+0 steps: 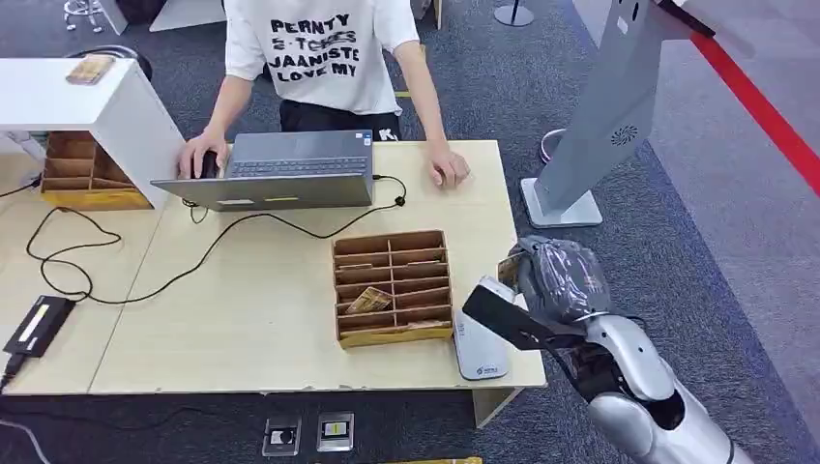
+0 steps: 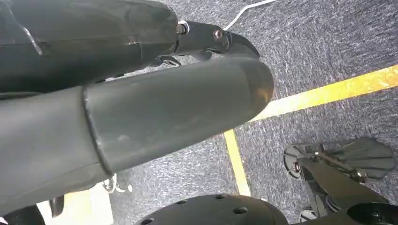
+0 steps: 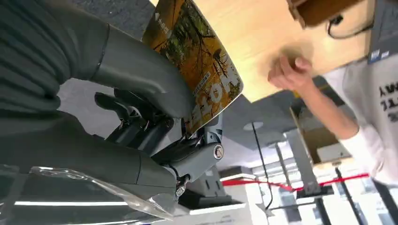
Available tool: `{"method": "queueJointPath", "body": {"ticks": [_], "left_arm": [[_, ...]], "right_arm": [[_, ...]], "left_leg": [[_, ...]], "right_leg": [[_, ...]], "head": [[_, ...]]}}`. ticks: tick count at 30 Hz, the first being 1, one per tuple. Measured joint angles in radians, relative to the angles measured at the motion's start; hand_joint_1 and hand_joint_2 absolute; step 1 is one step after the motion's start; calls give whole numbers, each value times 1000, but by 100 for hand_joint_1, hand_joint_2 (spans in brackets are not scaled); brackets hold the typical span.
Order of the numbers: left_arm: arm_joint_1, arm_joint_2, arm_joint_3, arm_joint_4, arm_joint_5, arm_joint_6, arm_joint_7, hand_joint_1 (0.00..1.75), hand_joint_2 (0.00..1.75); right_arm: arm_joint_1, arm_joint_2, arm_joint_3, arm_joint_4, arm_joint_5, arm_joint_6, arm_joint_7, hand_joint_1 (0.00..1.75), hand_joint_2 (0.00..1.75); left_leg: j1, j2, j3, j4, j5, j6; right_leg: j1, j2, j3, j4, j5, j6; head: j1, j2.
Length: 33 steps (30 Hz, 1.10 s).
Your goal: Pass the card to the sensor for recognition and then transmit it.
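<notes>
One yellow printed card (image 3: 202,70) sits clamped between the right hand's (image 1: 556,280) thumb and fingers, beside the table's right edge; a slotted wooden organiser box (image 1: 392,287) there holds cards. Left hand's (image 2: 141,117) finger state: cannot tell.

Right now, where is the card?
The card is pinched in the right robot hand, seen in the right wrist view. In the head view it sits off the table's right edge, near the wooden organizer and the white sensor.
</notes>
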Motion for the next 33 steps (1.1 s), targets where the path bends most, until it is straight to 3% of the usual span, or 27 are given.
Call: {"method": "queueJointPath", "body": {"ticks": [12, 33], "left_arm": [[0, 0, 4, 0, -4, 0, 5, 0, 0], [0, 0, 22, 0, 4, 11, 15, 0, 0]], "right_arm": [[-47, 2, 53, 47, -59, 123, 12, 175, 175], [-117, 30, 145, 287, -113, 97, -36, 175, 175]], "left_leg": [[0, 0, 0, 0, 0, 0], [0, -2, -1, 0, 0, 0]], "right_leg": [[0, -1, 0, 0, 0, 0], [0, -2, 0, 0, 0, 0]], "head": [[0, 0], [0, 0]]}}
